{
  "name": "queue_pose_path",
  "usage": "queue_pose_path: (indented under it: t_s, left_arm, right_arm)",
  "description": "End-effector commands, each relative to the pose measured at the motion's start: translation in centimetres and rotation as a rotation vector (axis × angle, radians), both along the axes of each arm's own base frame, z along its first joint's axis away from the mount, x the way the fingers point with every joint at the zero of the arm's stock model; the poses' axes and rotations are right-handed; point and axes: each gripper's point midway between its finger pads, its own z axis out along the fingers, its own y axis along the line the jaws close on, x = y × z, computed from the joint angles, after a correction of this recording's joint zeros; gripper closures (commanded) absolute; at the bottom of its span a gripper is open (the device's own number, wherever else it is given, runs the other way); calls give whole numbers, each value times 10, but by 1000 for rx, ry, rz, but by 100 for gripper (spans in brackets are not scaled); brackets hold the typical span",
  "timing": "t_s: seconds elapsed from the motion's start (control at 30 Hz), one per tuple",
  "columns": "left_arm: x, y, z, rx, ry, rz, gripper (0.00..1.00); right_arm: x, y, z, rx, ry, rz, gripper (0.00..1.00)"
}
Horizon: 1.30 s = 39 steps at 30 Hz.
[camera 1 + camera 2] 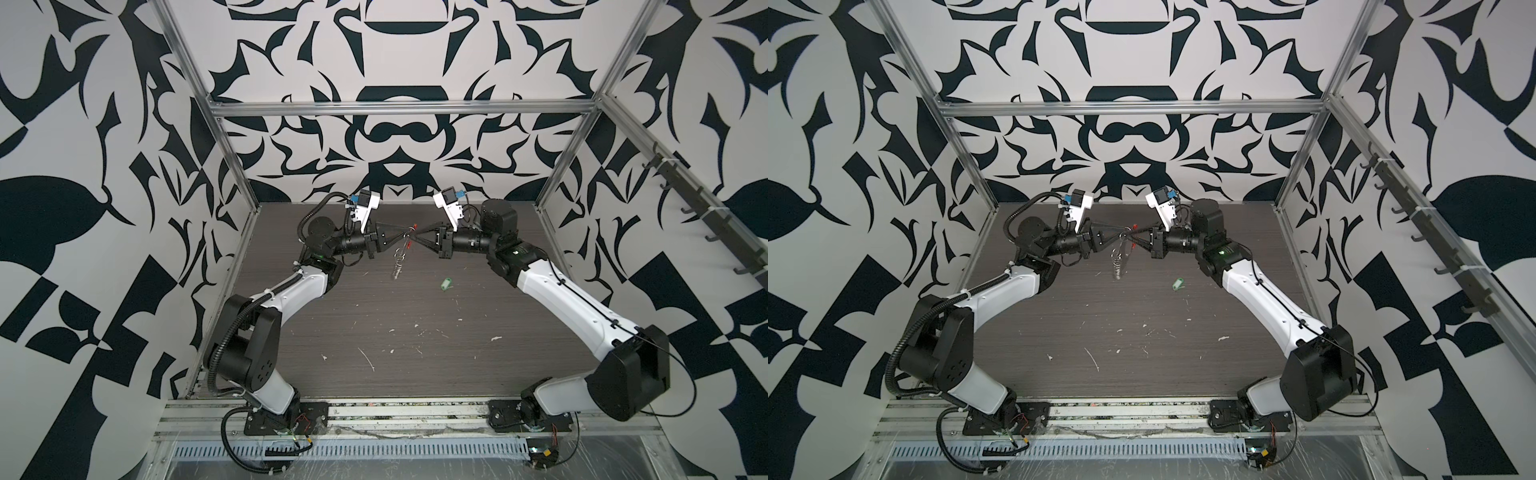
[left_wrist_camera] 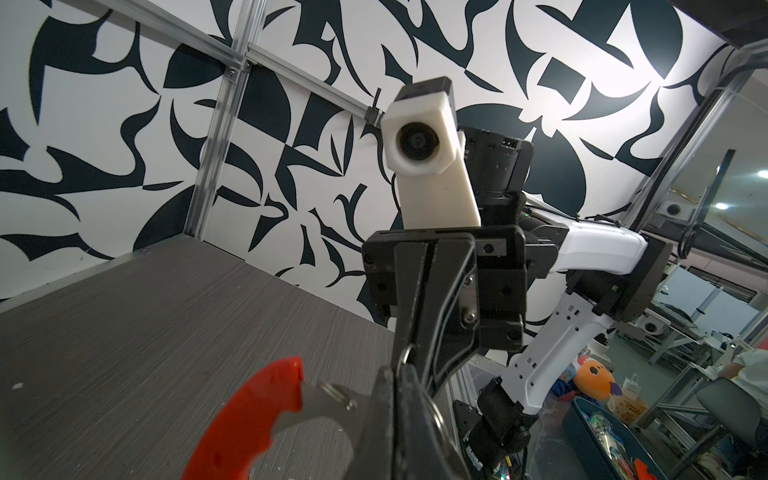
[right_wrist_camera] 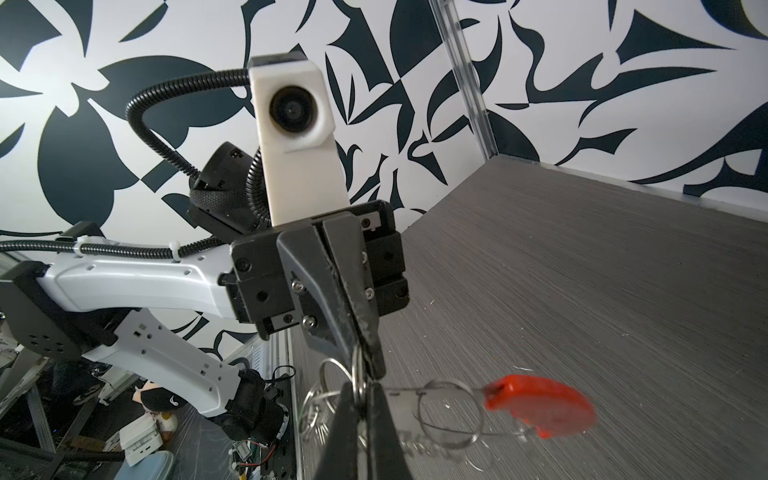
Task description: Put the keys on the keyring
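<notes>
Silver rings dangle from the keyring (image 1: 400,259), pinched aloft by our left tool (image 1: 405,236) and right tool (image 1: 418,239), tips nearly meeting, probably to steady it for threading. The green tag lies on the bench (image 1: 374,332) below our right tool, unheld.

The right hand (image 3: 362,392) and left hand (image 3: 368,361) meet fingertip to fingertip, both clamped on the keyring (image 3: 538,405).

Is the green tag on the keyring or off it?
Off: the green tag lies on the table, apart from the lifted keyring.
</notes>
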Motion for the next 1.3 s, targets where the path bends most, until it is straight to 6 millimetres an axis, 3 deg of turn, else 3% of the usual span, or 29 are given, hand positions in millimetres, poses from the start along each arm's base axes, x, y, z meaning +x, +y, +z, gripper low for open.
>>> queue_pose_path:
  t_s: [0.0,0.13,0.2,0.3,0.37,0.47,0.7,0.9,1.03,1.27]
  left_arm:
    - [-10,-3,20,-29,-79,-40,100]
    - [-10,-2,25,-38,-86,-30,99]
    - [-8,0,29,-50,-90,-3,81]
    - [-3,9,31,-49,-114,85,74]
    - [2,17,26,-19,-125,165,74]
    - [-1,24,16,46,-164,232,85]
    - [-9,18,13,56,-143,195,82]
    - [0,25,22,69,-190,252,74]
    - [20,34,34,96,-147,270,80]
    - [20,20,43,28,-95,112,84]
  right_arm:
    - [-6,-1,37,51,-110,-4,100]
    - [-3,-5,37,59,-147,-38,100]
    - [-2,-8,38,68,-186,-66,100]
    - [-3,-16,39,79,-260,-120,100]
    - [-4,-20,41,93,-299,-148,100]
    - [-4,-24,45,113,-333,-172,100]
    - [-4,-22,53,171,-338,-168,100]
    - [-11,-18,58,210,-339,-109,100]
    - [-15,-11,60,225,-325,-40,100]
    - [-14,-8,70,268,-320,-13,100]
